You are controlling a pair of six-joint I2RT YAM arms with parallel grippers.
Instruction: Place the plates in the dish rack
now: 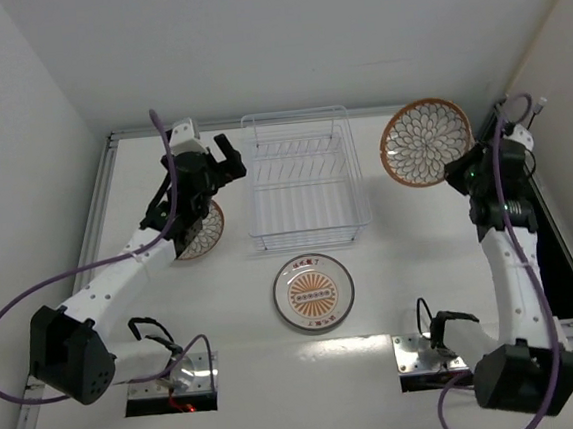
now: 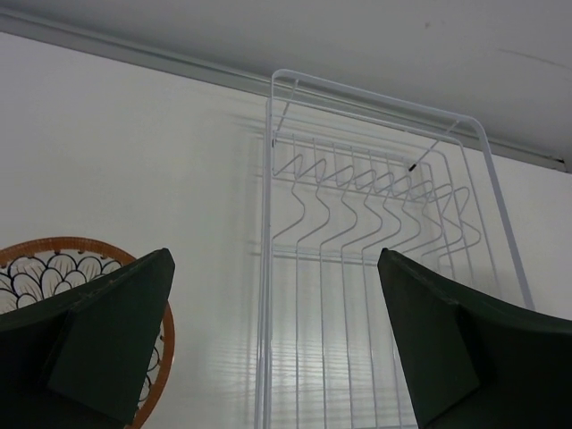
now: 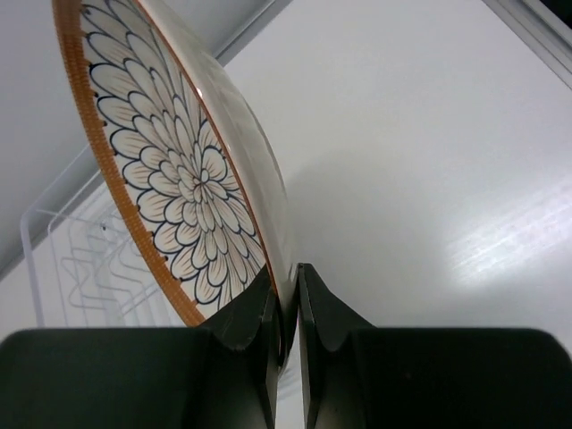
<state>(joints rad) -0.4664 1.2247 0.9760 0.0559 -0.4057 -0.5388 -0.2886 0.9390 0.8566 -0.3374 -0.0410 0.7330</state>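
One petal plate (image 1: 426, 142), upper right, is pinched by the right claw (image 3: 284, 299). The left claw (image 1: 224, 160) gapes released beside the dish rack (image 1: 301, 178), seemingly above a second plate (image 1: 206, 234).

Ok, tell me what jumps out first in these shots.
The petal plate stands out, pinched by its rim in the right end effector, held up right of the dish rack. The left end effector gapes open left of the rack, near a second petal plate.

The right claw (image 3: 286, 313) pinches the petal-patterned plate's (image 3: 170, 170) rim.
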